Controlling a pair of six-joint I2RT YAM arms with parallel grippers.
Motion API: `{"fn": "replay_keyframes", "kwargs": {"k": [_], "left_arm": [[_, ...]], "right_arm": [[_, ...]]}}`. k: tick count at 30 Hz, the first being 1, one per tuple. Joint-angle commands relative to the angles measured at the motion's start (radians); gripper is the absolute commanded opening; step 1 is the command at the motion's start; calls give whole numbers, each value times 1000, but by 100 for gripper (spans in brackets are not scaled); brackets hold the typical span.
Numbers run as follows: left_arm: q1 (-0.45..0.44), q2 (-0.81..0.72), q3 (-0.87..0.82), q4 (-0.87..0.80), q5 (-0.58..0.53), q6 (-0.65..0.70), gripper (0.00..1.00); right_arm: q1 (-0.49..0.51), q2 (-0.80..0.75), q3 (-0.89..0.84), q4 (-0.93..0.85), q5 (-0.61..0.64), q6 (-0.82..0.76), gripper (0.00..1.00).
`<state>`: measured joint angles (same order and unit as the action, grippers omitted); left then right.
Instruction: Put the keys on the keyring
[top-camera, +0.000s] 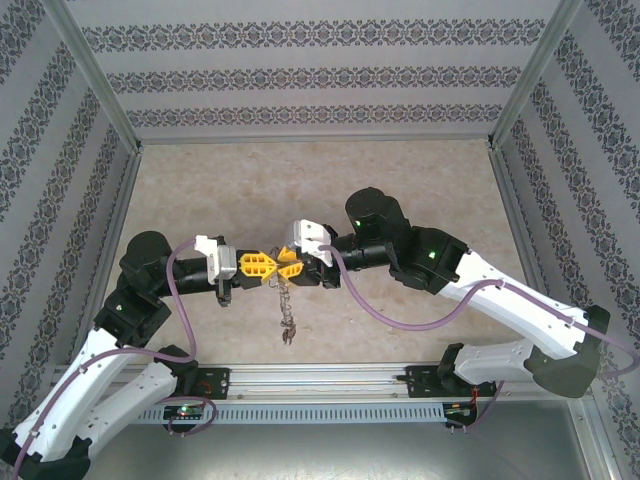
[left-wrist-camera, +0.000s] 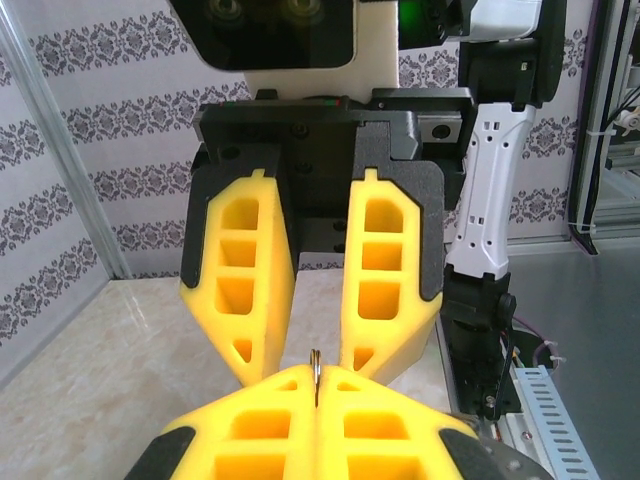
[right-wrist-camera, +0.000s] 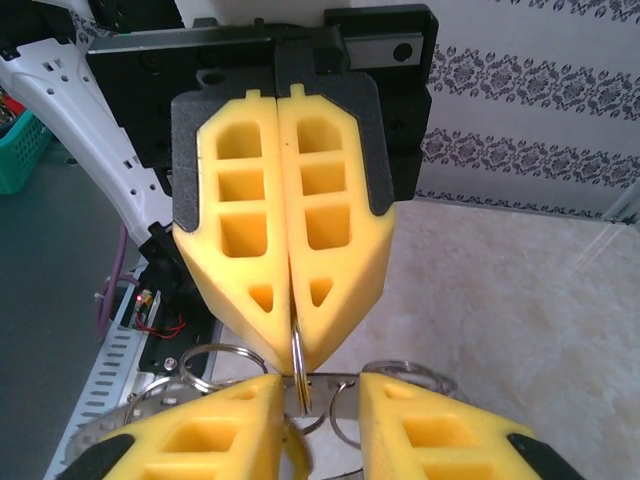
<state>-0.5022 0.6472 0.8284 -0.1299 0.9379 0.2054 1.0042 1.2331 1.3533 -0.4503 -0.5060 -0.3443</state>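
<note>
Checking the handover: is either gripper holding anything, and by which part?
The left gripper pinches the keyring by its rim, edge-on between its fingertips. The right gripper stands open around it, gripping nothing.

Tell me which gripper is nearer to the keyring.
Left. The left gripper is shut on the keyring, pinching its rim edge-on. The right gripper faces it tip to tip, its fingers apart on either side of the ring, not visibly touching it.

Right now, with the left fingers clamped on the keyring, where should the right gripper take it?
Probably the bare rim of the keyring poking past the left gripper: come straight on from opposite, since it stands edge-on between the open fingers of the right gripper.
</note>
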Motion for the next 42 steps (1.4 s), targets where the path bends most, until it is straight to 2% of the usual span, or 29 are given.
{"fn": "replay_keyframes", "kwargs": {"k": [1, 5, 8, 13, 14, 15, 17, 20, 30, 37, 42], "left_arm": [[-6, -3, -3, 3, 1, 26, 0], [-6, -4, -6, 5, 1, 24, 0], [-6, -3, -7, 1, -3, 24, 0], [-6, -7, -16, -30, -74, 38, 2], [-6, -12, -24, -37, -103, 41, 7], [-6, -21, -33, -45, -137, 40, 18], [-6, -45, -59, -50, -201, 30, 33], [-6, -81, -97, -49, -309, 0, 41], [-6, -129, -121, -113, -599, -47, 43], [-6, -114, -113, -123, -624, -37, 44], [-7, -100, -113, -127, -647, -35, 44]], "right_arm": [[9, -19, 4, 32, -3, -10, 22], [10, -10, 7, 28, -5, -10, 12], [9, -9, 9, 25, 0, -11, 0], [-26, -11, 7, 23, 30, 32, 0], [-38, -9, 7, 20, 41, 42, 0], [-48, -4, 9, 13, 58, 52, 0], [-75, 18, 15, -6, 80, 84, 0], [-115, 78, 38, -44, 120, 143, 0], [-176, 302, 10, 77, 94, 298, 0], [-183, 427, -23, 210, 16, 393, 0], [-212, 461, -78, 238, 31, 476, 0]]}}
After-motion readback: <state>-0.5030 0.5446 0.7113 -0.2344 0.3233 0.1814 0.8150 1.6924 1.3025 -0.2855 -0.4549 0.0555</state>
